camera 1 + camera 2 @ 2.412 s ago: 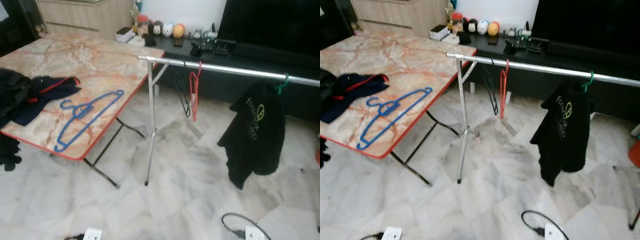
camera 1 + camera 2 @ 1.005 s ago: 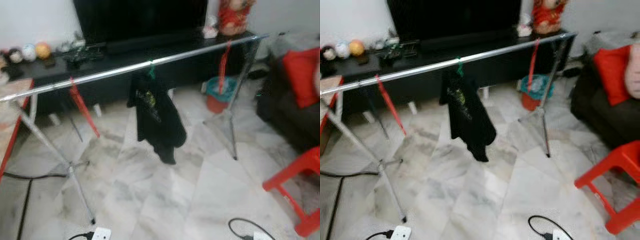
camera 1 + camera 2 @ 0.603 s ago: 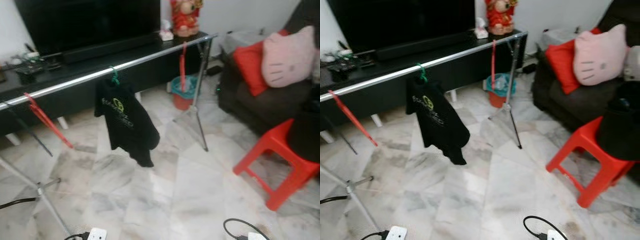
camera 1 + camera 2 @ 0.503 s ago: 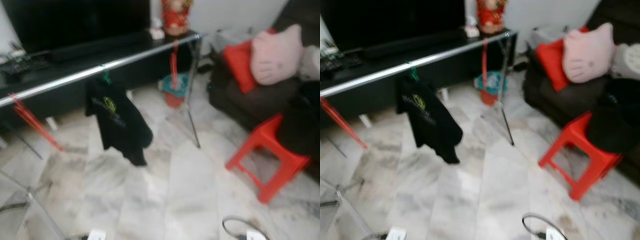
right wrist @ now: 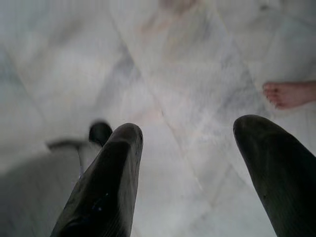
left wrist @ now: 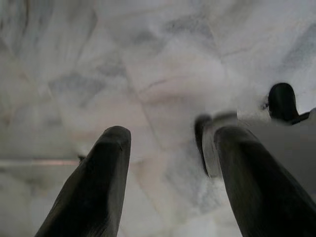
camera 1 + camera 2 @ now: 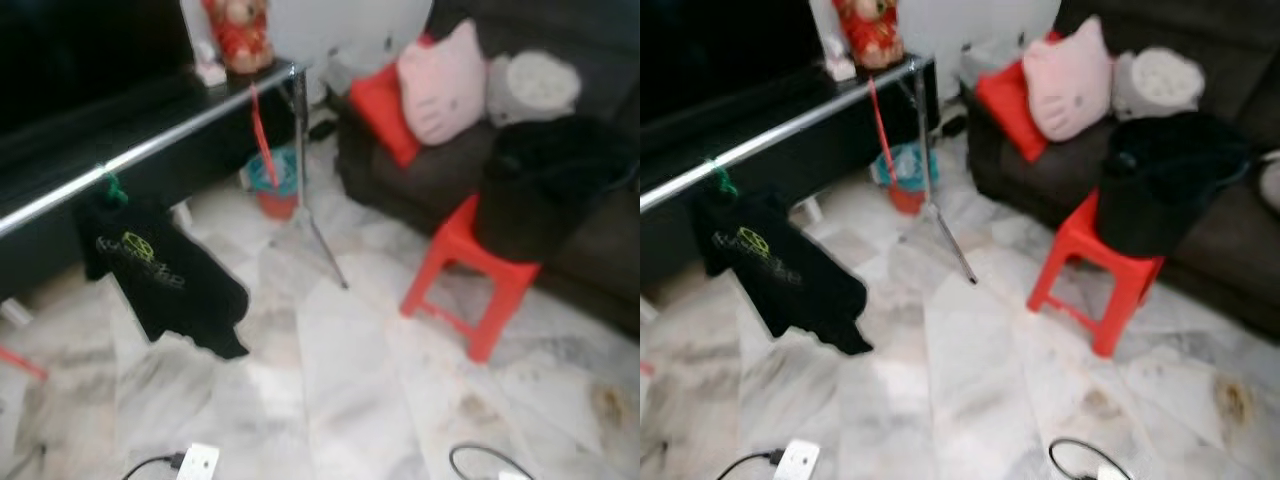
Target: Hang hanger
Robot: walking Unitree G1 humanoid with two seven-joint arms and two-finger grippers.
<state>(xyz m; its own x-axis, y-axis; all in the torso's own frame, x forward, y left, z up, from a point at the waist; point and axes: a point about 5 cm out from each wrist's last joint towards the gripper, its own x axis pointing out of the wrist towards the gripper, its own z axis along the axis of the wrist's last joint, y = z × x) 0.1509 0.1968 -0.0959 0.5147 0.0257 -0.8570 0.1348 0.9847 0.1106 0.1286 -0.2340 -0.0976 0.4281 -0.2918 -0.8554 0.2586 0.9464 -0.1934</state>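
Hangers show on the silver rail (image 7: 160, 145), which runs from the near left up to its far right end by the upright pole (image 7: 300, 140); a green hanger (image 7: 113, 187) hooks over the rail at the left and carries a black shirt (image 7: 155, 275) with a green logo, the shirt drooping toward the floor; a red hanger (image 7: 258, 125) hangs from the rail near its far right end, just left of the pole; behind the rail stands a long black TV cabinet (image 7: 150, 120) with a red figurine (image 7: 236, 32) on its far right corner; a teal and red bin (image 7: 272, 185) sits on the floor under that end; to the right, a red stool (image 7: 470, 275) stands on the pale marble floor (image 7: 340, 380), with a black bundle (image 7: 545, 185) on top of it; beyond it a dark sofa (image 7: 400, 180) holds a red cushion (image 7: 380, 105), a pink cat-face cushion (image 7: 440, 70) and a grey cushion (image 7: 535, 85); a white part of the robot shows at the near left, and a black cable (image 7: 490, 462) curls at the near right; the left gripper (image 6: 170, 143) points down at the marble with its two black fingers spread and nothing between them; the right gripper (image 5: 190, 138) likewise hangs over the floor with fingers spread and empty, and a person's bare foot (image 5: 289, 94) rests on the tiles nearby.
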